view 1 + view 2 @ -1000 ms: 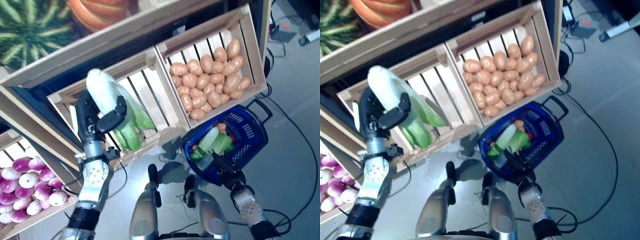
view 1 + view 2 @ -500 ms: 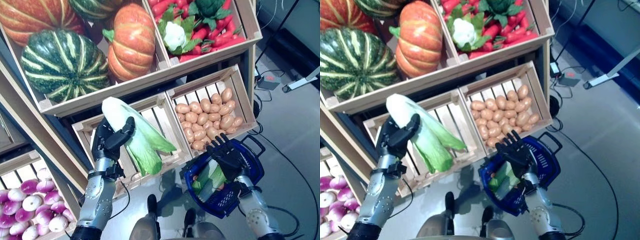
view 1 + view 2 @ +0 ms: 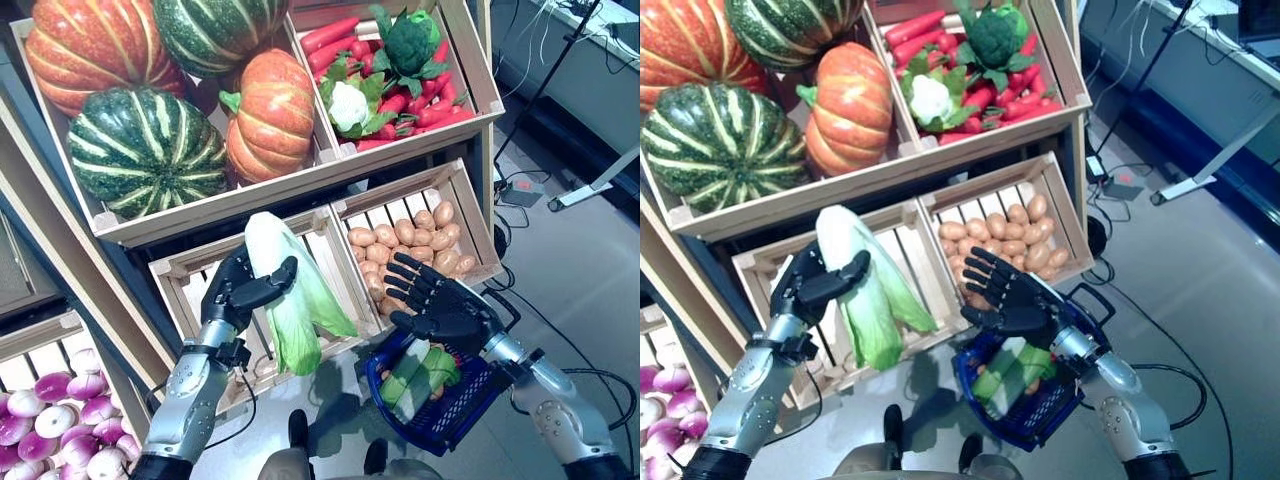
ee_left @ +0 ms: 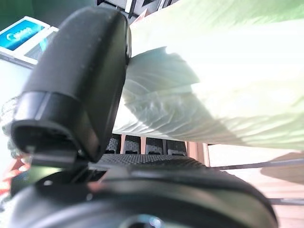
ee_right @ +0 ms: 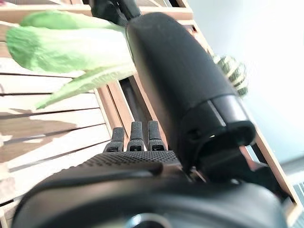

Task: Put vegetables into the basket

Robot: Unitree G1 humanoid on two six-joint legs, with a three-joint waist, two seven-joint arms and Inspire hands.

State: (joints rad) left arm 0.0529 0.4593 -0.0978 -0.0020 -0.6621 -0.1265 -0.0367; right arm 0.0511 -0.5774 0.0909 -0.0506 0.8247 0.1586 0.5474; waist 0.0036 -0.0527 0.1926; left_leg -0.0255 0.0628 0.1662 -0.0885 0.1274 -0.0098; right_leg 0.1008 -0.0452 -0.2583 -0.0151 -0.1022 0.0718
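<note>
My left hand [image 3: 240, 293] is shut on a pale green Chinese cabbage [image 3: 287, 290], white stem up and leaves hanging down, in front of the slatted lower crate [image 3: 190, 272]. The left wrist view shows the thumb [image 4: 80, 80] pressed against the cabbage [image 4: 209, 85]. My right hand [image 3: 443, 308] is open with spread fingers, raised just right of the cabbage and above the blue basket [image 3: 470, 405]. The basket sits on the floor and holds green and white vegetables [image 3: 418, 372].
A crate of potatoes [image 3: 410, 235] stands behind my right hand. Above are pumpkins [image 3: 268, 115], a striped green squash [image 3: 145, 150] and a crate of red root vegetables, cauliflower and broccoli [image 3: 385, 75]. Purple turnips [image 3: 55, 445] fill a crate at the lower left.
The camera has tilted up. My right hand has risen from the basket toward the cabbage, fingers spread. My left hand has carried the cabbage a little to the right.
</note>
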